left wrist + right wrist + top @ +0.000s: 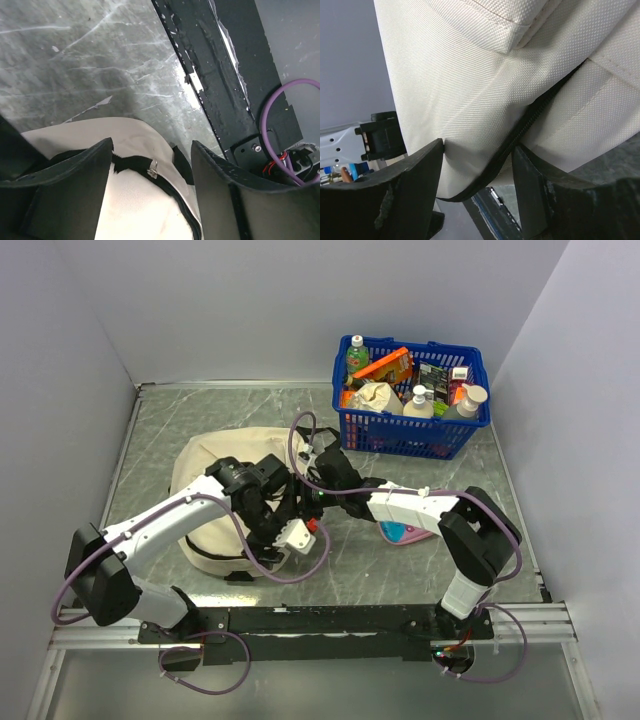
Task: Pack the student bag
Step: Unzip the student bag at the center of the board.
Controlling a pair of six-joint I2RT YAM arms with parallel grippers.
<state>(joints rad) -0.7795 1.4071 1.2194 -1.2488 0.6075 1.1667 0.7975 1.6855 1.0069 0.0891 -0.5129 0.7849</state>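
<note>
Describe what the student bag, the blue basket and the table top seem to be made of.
Student bag: matte cream woven cloth, with a visible weave and stitched seams. Blue basket: probably glossy moulded plastic, with lattice walls. Table top: grey, veined and shiny; stone or laminate, unclear which.

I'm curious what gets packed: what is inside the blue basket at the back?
The blue basket holds a green bottle, an orange packet and a white bottle. Anything beneath them is hidden.

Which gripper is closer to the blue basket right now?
Right. The right gripper sits at the student bag's edge facing the blue basket; the left gripper is at the bag's near edge, farther away.
</note>
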